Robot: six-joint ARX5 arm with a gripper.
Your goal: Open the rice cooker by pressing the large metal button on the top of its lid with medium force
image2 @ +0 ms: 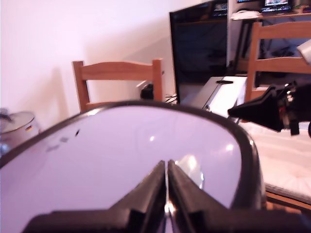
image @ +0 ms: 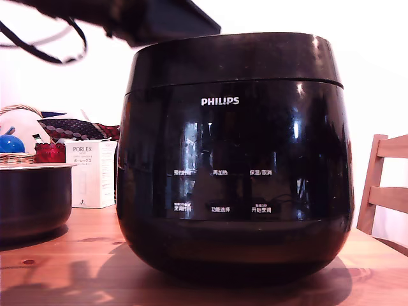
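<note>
The rice cooker (image: 234, 159) is being kept mid-table, lid (image2: 136, 150) down. The closed, empty gripper (image2: 166, 167) is being held over the metal button (image2: 190, 166); a firm downward press is being called for.

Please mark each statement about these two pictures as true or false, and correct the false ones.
1. The lid of the glossy black rounded rice cooker stands open. False: it sits closed on the body.
2. The gripper has its black fingers pressed together above the lid top. True.
3. The white PORLEX box stands at the exterior view's right of the cooker. False: it stands at the left.
4. A dark metal pot stands on the wooden table at the exterior view's left. True.
5. The gripper holds a spoon. False: it holds nothing.
</note>
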